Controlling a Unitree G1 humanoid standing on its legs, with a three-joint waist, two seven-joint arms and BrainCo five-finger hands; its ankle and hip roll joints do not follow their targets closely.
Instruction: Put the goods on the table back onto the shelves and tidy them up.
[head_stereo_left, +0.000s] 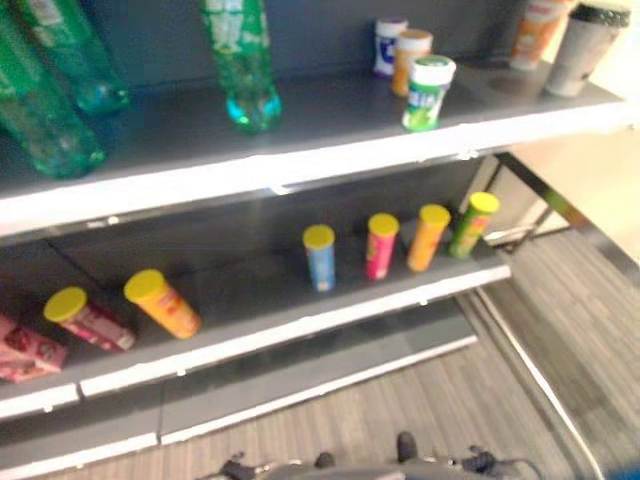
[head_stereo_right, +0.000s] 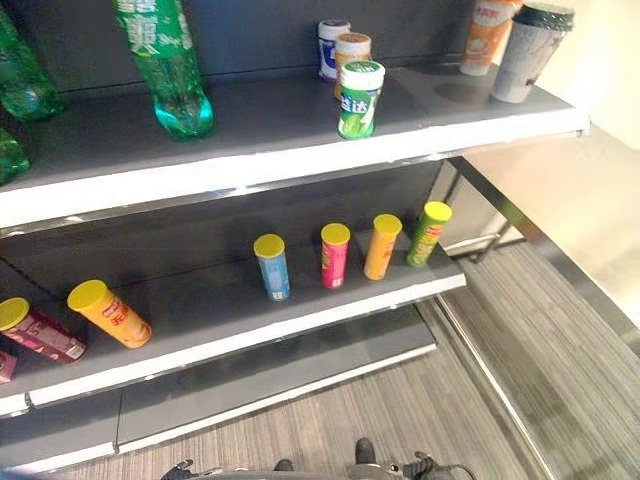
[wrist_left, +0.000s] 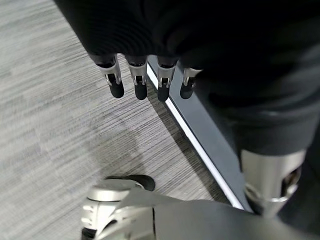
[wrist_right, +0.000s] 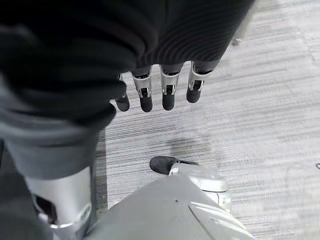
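Goods stand on a grey shelf unit. The upper shelf (head_stereo_right: 250, 172) carries green bottles (head_stereo_right: 165, 75), a green-and-white jar (head_stereo_right: 360, 98), two small jars (head_stereo_right: 340, 45) behind it, and an orange cup (head_stereo_right: 487, 35) beside a grey cup (head_stereo_right: 530, 50) at the right end. On the lower shelf (head_stereo_right: 250, 335) a blue can (head_stereo_right: 271, 266), a pink can (head_stereo_right: 334, 255), an orange can (head_stereo_right: 381, 246) and a green can (head_stereo_right: 428, 233) stand upright in a row. Further left an orange can (head_stereo_right: 110, 313) and a red can (head_stereo_right: 40, 330) stand upright. My left hand (wrist_left: 140, 80) and right hand (wrist_right: 155, 90) hang over the floor, fingers straight, holding nothing.
Pink packets (head_stereo_left: 25, 350) lie at the far left of the lower shelf. A lower grey base board (head_stereo_right: 270, 385) juts out under the shelves. Grey striped carpet (head_stereo_right: 500, 400) runs in front and to the right, past the table's metal frame (head_stereo_right: 500, 215).
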